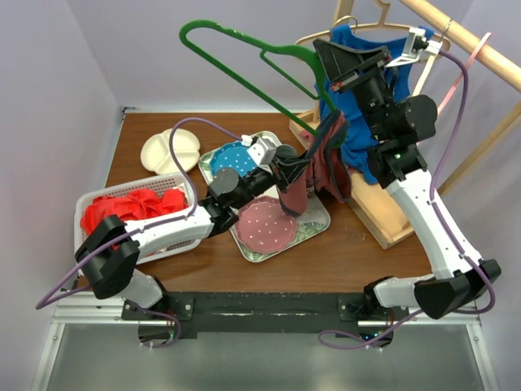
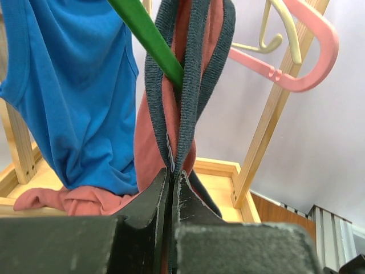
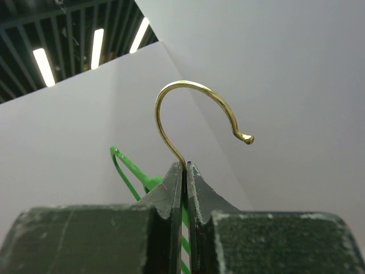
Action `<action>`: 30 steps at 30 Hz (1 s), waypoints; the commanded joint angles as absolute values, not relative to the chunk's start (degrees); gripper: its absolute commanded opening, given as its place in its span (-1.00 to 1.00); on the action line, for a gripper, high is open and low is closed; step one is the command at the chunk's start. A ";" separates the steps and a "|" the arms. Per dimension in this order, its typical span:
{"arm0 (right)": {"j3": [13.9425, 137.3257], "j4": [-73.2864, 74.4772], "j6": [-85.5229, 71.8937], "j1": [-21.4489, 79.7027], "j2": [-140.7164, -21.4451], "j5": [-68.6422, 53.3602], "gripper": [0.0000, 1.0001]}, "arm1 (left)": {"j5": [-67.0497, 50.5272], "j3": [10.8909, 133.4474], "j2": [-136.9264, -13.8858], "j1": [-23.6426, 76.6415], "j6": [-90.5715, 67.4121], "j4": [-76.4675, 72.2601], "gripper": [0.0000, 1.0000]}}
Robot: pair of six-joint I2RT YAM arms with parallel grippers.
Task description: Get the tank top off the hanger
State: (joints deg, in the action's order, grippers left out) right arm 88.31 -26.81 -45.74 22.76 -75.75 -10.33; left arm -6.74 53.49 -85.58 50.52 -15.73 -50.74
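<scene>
Pinching the grey-trimmed strap of the salmon-red fabric tank top (image 2: 191, 68), my left claw (image 2: 172, 174) is clenched tight. An arm of the green plastic hanger (image 2: 145, 34) passes through that strap loop. My right claw (image 3: 185, 166) is clenched on the neck of the hanger's brass wire hook (image 3: 182, 83), holding it aloft. I see the tank top hanging above the brown tabletop (image 1: 350, 261), just beside a blue garment (image 2: 74, 85).

- Left gripper (image 1: 303, 167) clamped on rust-red, grey-trimmed tank top (image 1: 332, 159), above the metal tray (image 1: 319, 224).
- Right gripper (image 1: 346, 65) closed on green plastic hanger (image 1: 187, 32), held high.
- Tank top strap looped over hanger arm, beside blue garment (image 1: 362, 130).
</scene>
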 commanded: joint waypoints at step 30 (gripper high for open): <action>85.18 -73.82 -68.89 21.09 -81.21 -6.77 -1.00 | -9.04 56.07 -88.15 50.19 -19.42 -61.53 -1.00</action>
